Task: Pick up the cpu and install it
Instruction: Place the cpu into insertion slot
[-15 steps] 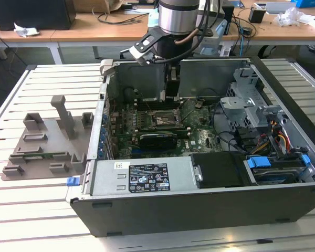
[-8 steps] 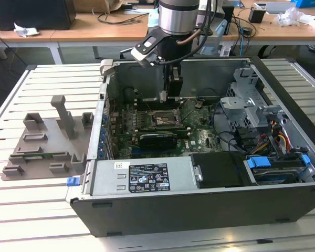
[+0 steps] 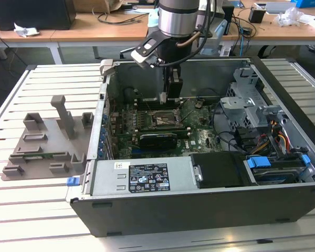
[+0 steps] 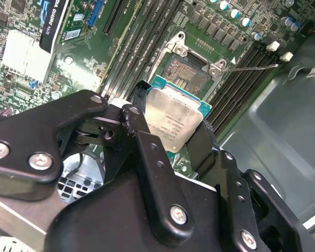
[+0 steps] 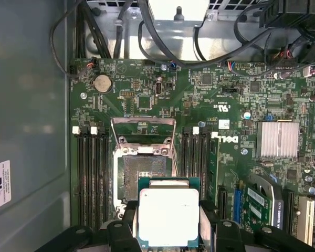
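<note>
Clearly the black jaws of the gripper (image 5: pixel 169 223) are clamped on the small, flat, square, silver-topped cpu (image 5: pixel 169 215); it hangs level above the green motherboard (image 5: pixel 147 100), just beside the open dark metal socket frame (image 5: pixel 144 176), not seated.

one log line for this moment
pincer: shut on cpu | cpu: held above motherboard, near socket | socket: open, empty

The gripper (image 4: pixel 170 127) grips the cpu (image 4: pixel 176 117) by two opposite edges between its black fingers (image 4: pixel 138 131), silver top facing the camera. The chip hangs over the green motherboard (image 4: pixel 68 79), just beside the open socket (image 4: pixel 188 73). Long memory slots (image 4: pixel 139 44) flank the socket, and the grey case wall (image 4: pixel 283 126) is near.
</note>
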`<control>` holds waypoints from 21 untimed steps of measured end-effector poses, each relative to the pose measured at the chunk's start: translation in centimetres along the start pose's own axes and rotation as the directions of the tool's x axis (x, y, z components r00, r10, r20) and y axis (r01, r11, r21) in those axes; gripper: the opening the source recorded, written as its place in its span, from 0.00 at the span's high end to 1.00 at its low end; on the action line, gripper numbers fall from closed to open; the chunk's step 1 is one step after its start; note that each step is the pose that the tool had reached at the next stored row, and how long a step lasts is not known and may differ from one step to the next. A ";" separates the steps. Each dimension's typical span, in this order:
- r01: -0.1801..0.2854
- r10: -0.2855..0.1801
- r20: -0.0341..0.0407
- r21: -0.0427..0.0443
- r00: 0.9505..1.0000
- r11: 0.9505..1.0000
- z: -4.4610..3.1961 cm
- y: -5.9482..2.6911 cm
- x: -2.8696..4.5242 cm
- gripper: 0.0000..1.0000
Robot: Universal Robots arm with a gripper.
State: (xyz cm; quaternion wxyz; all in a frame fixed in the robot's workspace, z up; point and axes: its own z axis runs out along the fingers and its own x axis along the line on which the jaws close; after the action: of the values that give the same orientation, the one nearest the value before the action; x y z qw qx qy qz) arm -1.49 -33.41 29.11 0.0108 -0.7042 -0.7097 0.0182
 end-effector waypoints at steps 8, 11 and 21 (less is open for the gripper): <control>0.000 0.000 0.000 0.000 1.000 1.000 0.67 0.03 0.01 0.45; 0.000 0.000 0.000 0.000 1.000 1.000 0.86 0.04 0.01 0.45; 0.006 -0.006 0.000 0.000 1.000 1.000 1.24 0.06 0.95 0.45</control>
State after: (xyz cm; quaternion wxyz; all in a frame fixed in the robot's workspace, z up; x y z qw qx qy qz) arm -1.49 -32.48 27.87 0.0108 -0.7021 -0.7117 0.0184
